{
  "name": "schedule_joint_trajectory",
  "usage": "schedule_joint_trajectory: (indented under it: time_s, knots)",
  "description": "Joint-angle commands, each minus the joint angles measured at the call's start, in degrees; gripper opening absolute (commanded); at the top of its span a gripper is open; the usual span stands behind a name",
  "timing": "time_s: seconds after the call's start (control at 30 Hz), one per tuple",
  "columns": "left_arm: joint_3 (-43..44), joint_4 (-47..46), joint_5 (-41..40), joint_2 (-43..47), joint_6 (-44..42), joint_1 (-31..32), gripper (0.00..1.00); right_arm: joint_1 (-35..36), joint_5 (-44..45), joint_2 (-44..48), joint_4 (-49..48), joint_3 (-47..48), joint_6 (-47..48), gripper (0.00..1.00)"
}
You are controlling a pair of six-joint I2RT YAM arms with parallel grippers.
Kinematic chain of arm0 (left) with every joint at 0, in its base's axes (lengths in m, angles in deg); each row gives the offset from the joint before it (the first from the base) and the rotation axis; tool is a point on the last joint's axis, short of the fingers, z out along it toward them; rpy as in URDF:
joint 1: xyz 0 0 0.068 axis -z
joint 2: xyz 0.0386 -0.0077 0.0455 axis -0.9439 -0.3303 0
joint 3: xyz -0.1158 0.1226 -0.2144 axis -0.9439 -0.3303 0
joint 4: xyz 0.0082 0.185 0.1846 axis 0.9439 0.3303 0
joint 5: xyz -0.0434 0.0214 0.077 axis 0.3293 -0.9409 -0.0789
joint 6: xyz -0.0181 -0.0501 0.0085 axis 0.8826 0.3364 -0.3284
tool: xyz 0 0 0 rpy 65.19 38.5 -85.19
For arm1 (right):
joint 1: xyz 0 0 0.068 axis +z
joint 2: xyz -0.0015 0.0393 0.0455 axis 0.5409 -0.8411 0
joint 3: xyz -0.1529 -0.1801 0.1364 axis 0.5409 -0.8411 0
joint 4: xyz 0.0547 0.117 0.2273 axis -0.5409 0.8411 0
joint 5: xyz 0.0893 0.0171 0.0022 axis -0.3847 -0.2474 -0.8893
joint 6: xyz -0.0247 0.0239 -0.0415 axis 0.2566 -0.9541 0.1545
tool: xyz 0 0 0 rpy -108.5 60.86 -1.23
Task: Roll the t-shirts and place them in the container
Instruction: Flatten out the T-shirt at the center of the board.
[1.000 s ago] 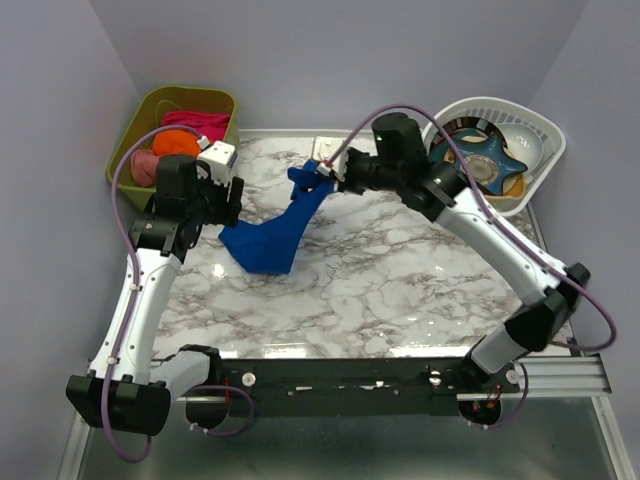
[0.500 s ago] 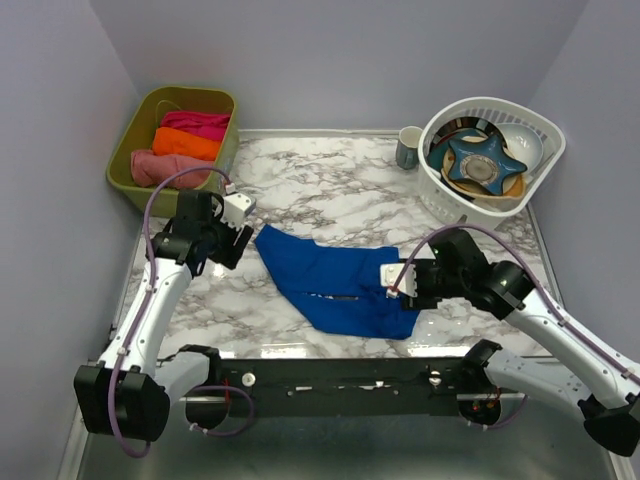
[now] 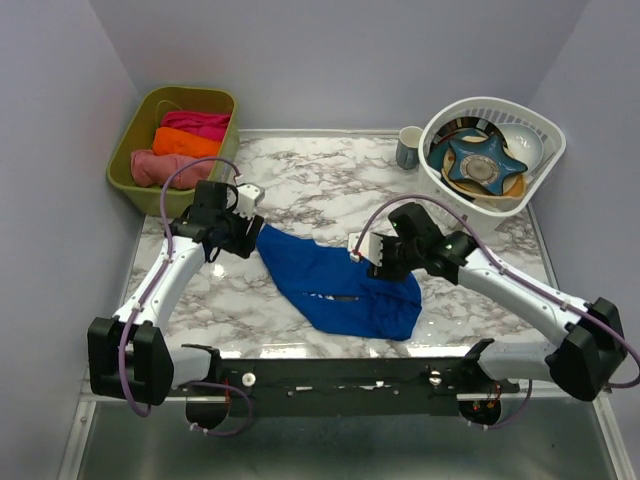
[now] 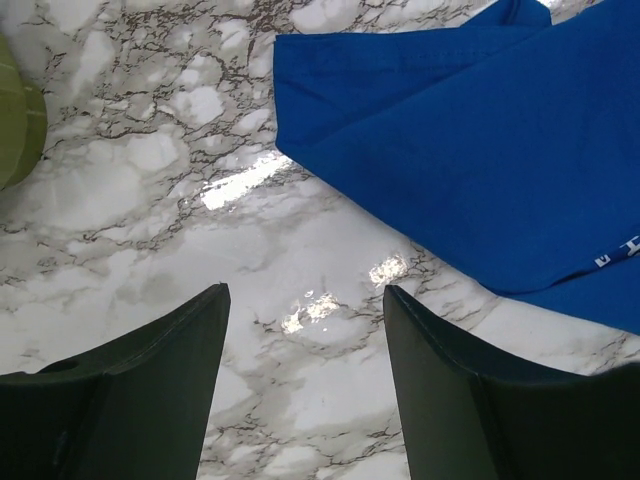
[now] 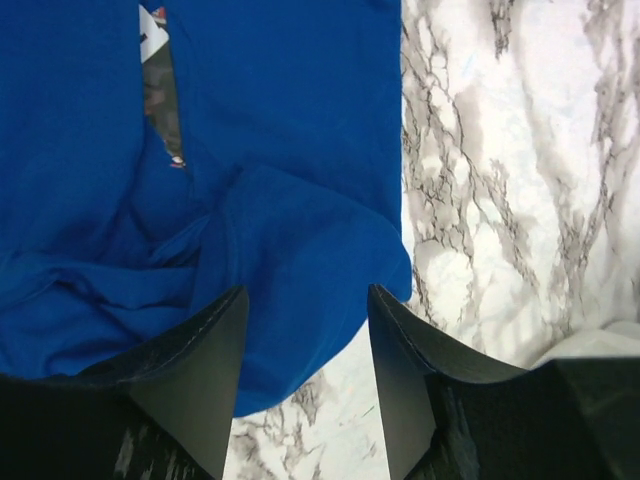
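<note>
Blue t-shirt [image 3: 335, 285] now flat at lower-centre of frame, no longer dangling up top. R gripper [image 3: 365, 258] let go, jaws apart, pulled back to cloth's right edge. L gripper [image 3: 243, 228] came down to its upper-left corner.

The t-shirt [image 3: 340, 290] is soft, matt royal-blue cloth, creased into folds. The counter [image 3: 330, 190] beneath is smooth and glossy, white marble pattern with grey veins, catching glints of light. The left fingers [image 4: 130, 390] look like dark matt plastic. The far-right basket [image 3: 447, 203] is white plastic.
</note>
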Motion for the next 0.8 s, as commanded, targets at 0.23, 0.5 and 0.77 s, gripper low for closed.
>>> schedule_joint_trajectory:
  time_s: [0.23, 0.5, 0.77]
  knots:
    - [-1.6, -2.5, 0.4, 3.5, 1.6, 0.3, 0.71, 1.6, -3.1, -15.9, -0.2, 5.2, 11.1, 0.7]
    - [-4.1, -3.9, 1.0, 2.3, 1.7, 0.3, 0.72, 2.2, -2.8, -22.8, 2.2, 6.3, 16.3, 0.74]
    - [-6.8, -5.1, 0.4, 4.6, 3.5, -0.3, 0.72, 2.2, -1.7, -26.4, 4.7, 7.6, 18.9, 0.49]
